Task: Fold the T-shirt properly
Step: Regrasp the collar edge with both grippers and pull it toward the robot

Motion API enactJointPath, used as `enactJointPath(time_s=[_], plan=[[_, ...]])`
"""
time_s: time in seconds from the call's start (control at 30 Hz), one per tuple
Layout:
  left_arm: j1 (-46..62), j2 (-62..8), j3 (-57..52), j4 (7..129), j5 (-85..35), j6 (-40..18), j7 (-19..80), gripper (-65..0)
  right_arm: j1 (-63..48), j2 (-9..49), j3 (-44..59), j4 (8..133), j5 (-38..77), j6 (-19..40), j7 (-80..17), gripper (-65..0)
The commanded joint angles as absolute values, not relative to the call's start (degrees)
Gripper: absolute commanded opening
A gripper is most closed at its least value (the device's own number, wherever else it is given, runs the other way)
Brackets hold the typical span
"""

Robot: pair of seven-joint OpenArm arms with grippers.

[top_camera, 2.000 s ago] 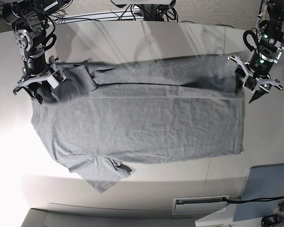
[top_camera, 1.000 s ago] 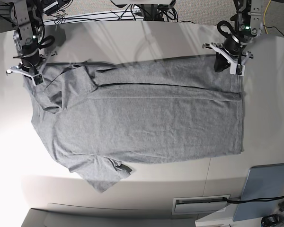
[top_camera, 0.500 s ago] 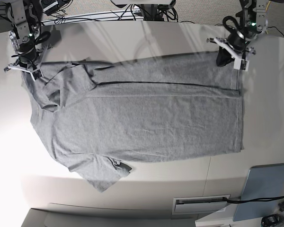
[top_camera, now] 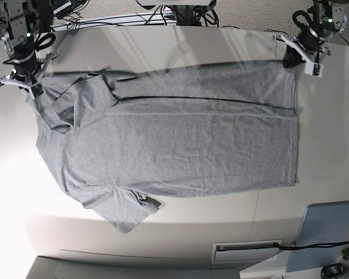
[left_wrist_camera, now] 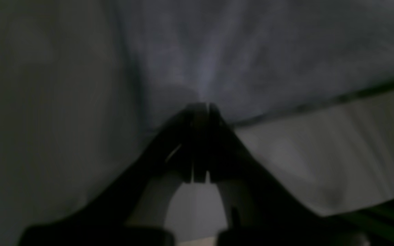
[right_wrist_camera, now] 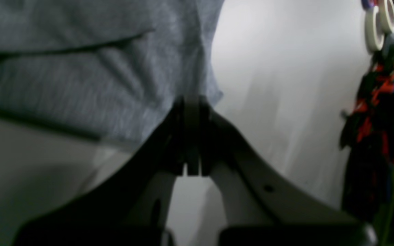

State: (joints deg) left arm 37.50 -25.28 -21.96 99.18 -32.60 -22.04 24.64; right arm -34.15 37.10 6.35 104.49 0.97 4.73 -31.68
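The grey T-shirt is spread flat across the pale table, filling the middle of the base view, its long axis running left to right. The plain side faces up. One short sleeve pokes out toward the lower left of the frame, with a dark bit of inner fabric showing at its cuff.

Up in the top right corner of the base view, the left gripper is clamped on the shirt's far corner, and the wrist camera confirms it: the dark fingers are pressed together with grey cloth fanning away from the tips, bare tabletop on either side. The picture is dim and blurred.

Over in the top left corner, the right gripper is pinched on the shoulder end of the shirt. Its wrist view shows the fingers closed tight on a fold of heather-grey fabric, creases radiating from the grip, white table to the right.

Between the two grippers the top edge of the shirt runs as a taut dark line. A grey-blue flat panel lies at the lower right, well apart from the shirt.
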Motion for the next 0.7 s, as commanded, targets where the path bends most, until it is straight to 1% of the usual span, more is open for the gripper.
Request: enactJointPath(time_s=[0.0, 0.07, 0.13, 0.3, 0.37, 0.47, 0.57, 0.67], plan=[[36.88, -26.04, -22.31, 101.65, -34.46, -22.55, 22.98, -65.0, -32.86, 38.09, 7.03, 105.12, 1.26, 4.12, -30.98, -65.0], [35.16, -25.85, -22.06, 102.39, -36.69, -22.41, 23.68, -65.0, -30.5, 37.39, 7.01, 104.51, 1.58, 4.21, -31.33, -65.0], [32.51, -25.21, -21.82, 101.95, -37.39, -21.63, 26.79, -65.0, -27.88, 36.29, 7.01, 102.78, 1.78, 5.1, -31.31, -65.0], [26.83, -21.98, -21.82, 98.59, -37.36, -21.12, 31.55, -65.0, -21.47, 33.17, 7.01, 95.39, 5.39, 9.41, -32.86, -65.0], [26.09, -20.51, -21.82, 97.86, -37.34, -22.59, 33.23, -65.0, -19.99, 32.1, 7.01, 92.99, 5.87, 11.2, -34.83, -65.0], [26.04, -18.15, -21.82, 97.27, -37.26, -24.93, 34.98, -65.0, -19.9, 31.59, 7.01, 91.0, 6.0, 13.65, -37.26, -65.0], [26.39, -16.32, -21.82, 96.03, -34.89, -25.12, 35.11, -65.0, -21.67, 31.59, 7.03, 91.07, 5.98, 14.48, -37.78, -65.0], [27.53, -16.08, -21.87, 94.7, -32.38, -24.82, 35.11, -65.0, -24.03, 31.62, 7.03, 91.09, 5.93, 14.7, -36.73, -65.0]])
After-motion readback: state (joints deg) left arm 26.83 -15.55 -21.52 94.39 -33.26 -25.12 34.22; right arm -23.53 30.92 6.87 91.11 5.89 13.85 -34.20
